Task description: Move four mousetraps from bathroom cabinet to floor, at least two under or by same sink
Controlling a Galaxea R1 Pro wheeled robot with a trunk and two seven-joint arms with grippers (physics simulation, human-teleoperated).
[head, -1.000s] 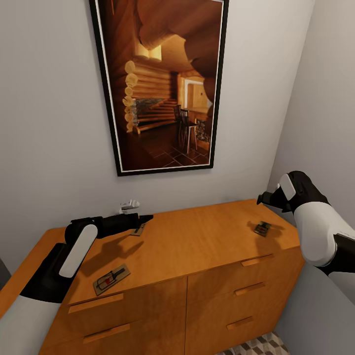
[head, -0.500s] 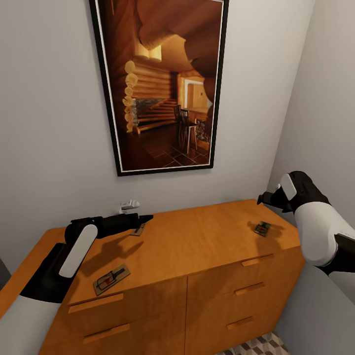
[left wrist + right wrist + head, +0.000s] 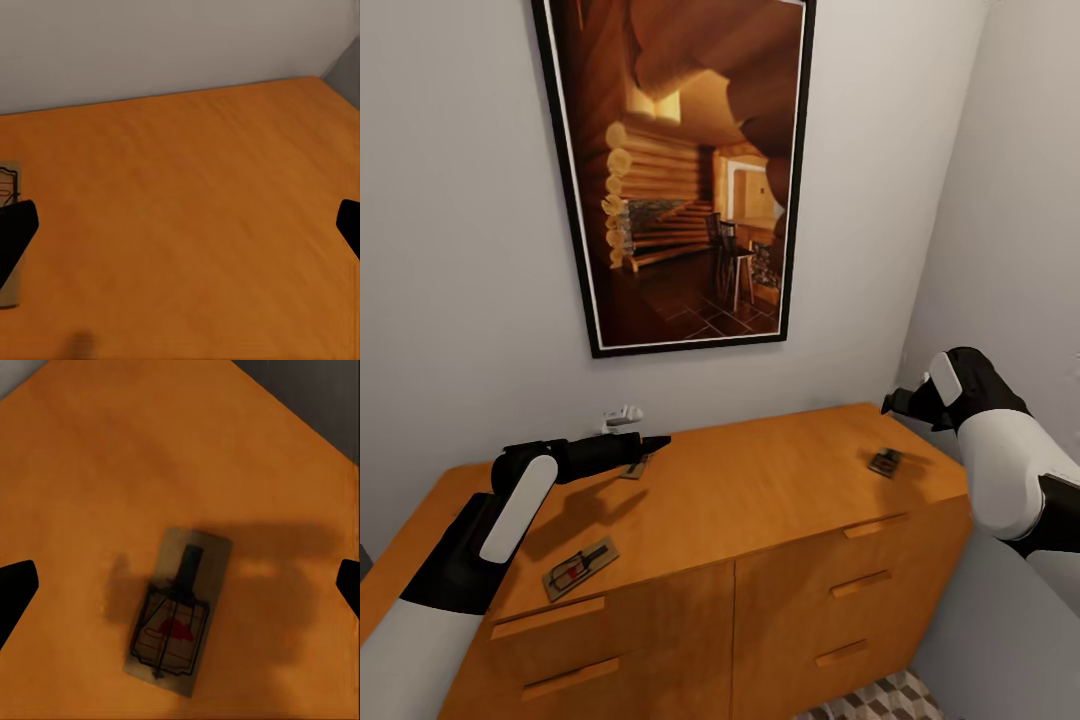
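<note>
We are at the pick-up step: three mousetraps show on top of the cabinet (image 3: 760,480) and none has been lifted yet. One trap (image 3: 886,462) lies flat near the right end of the top, and in the right wrist view that same trap (image 3: 176,611) sits directly below the right gripper (image 3: 180,585), between its two dark fingertips, which stand wide apart with nothing in them. A second trap (image 3: 581,567) lies near the front edge on the left, close beside the left arm. A third trap (image 3: 633,467) lies at the back, just beside the tip of the left gripper (image 3: 650,442); in the left wrist view its edge (image 3: 9,225) shows by one fingertip, and the fingers there are also spread wide and empty.

We judge the right arm the better placed. Its next move calls for a straight descent onto the trap, with the fingers turned across the board's narrow width, then a gentle close on so thin a piece. A corner of the patterned bathroom floor (image 3: 880,700) shows below the cabinet.
</note>
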